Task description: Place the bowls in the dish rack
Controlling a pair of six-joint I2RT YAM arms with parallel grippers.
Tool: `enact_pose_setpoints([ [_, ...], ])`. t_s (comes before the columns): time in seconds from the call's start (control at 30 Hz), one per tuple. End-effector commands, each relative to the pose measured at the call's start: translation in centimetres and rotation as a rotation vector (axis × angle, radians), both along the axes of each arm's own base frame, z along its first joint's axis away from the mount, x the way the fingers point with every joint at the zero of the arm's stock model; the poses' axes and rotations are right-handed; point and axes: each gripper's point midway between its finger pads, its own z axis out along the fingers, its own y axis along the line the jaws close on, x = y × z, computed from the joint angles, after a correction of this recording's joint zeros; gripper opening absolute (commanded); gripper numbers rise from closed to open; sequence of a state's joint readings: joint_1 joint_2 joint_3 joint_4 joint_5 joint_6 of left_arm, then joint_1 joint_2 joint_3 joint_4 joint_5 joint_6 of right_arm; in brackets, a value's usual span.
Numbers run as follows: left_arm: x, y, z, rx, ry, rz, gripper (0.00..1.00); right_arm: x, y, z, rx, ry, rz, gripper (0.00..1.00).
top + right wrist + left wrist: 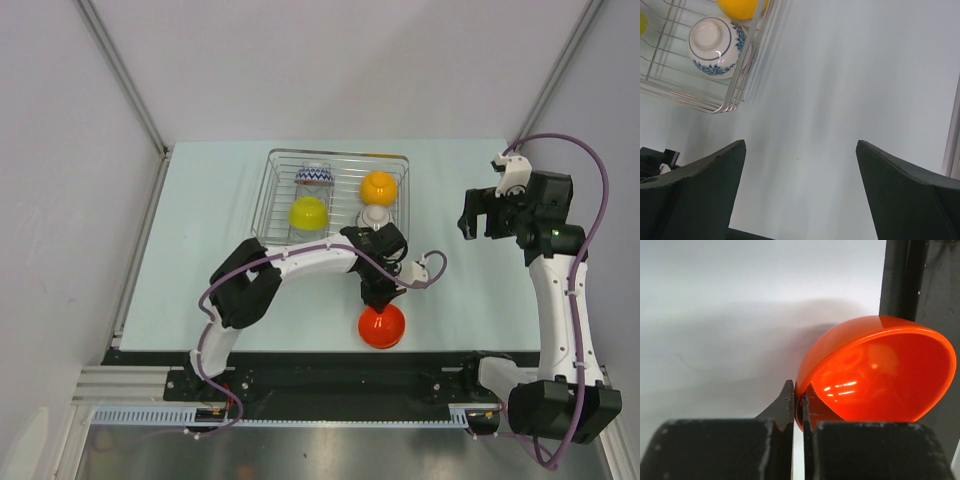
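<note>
The red bowl (381,326) lies close to the near edge of the tabletop (200,220), roughly midway along it. It is the only one of the five bowls outside the dish rack (264,198). The left tool (797,407) is closed on its rim. In the left wrist view one finger sits outside the wall and the other inside, with the thin edge pinched between them. The bowl's open face is turned toward that camera, so it looks tipped rather than flat; whether it is clear of the tabletop I cannot tell.

The rack stands toward the far edge, near the middle. It holds the zigzag bowl (314,176) far left, the orange bowl (379,187) far right, the lime-yellow bowl (308,212) near left and the white-and-blue bowl (375,217) near right. The right tool (480,215) hangs over the right side of the tabletop, apart from the rack, spread wide and empty.

I judge the step in hand to be the pickup of the last bowl, with the grip apparently made. The next move calls for a steady lift, since a rim pinch on a glossy bowl could let it swing or slip. The bowl then has to be carried over the rack's near wall and lowered into a gap the four others leave free.
</note>
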State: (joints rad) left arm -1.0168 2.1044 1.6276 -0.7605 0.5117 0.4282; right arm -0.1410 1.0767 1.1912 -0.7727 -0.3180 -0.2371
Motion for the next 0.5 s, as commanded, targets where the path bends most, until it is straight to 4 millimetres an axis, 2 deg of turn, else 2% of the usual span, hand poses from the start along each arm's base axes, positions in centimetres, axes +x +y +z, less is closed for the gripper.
enact_pose_setpoints([
  [0.0,3.9,-0.4,10.0,-0.190,-0.169,0.087,0.00,0.8,0.4,0.3,0.041,-0.019,0.012,0.98],
  [0.07,6.8,0.8,12.9,-0.236,-0.209,0.183,0.00,1.0,1.2,0.2,0.095,-0.011,0.041,0.98],
  [0.1,7.7,1.3,15.9,-0.297,-0.244,0.218,0.00,1.1,1.6,0.2,0.117,-0.010,0.051,0.98],
  [0.13,8.8,1.7,17.3,-0.330,-0.261,0.255,0.00,1.3,2.4,0.7,0.152,-0.023,0.085,0.98],
  [0.17,10.5,3.2,19.8,-0.371,-0.313,0.309,0.00,1.5,2.8,0.9,0.191,-0.020,0.091,0.98],
  [0.23,12.8,4.9,22.3,-0.431,-0.369,0.378,0.00,1.8,4.3,1.8,0.269,-0.033,0.156,0.99],
  [0.27,13.2,5.5,23.0,-0.452,-0.386,0.399,0.00,2.1,4.9,1.7,0.322,-0.011,0.168,0.99],
  [0.3,13.6,6.1,25.8,-0.525,-0.435,0.419,0.00,2.0,6.3,2.3,0.391,-0.001,0.234,0.99],
  [0.37,14.3,6.9,27.6,-0.580,-0.483,0.436,0.00,2.7,7.7,2.9,0.509,0.042,0.278,1.00],
  [0.4,14.1,7.3,28.8,-0.602,-0.515,0.429,0.00,2.3,9.0,3.9,0.589,0.056,0.355,0.99],
  [0.47,13.6,7.3,29.6,-0.626,-0.519,0.403,0.00,2.8,10.0,4.3,0.691,0.103,0.403,1.00],
])
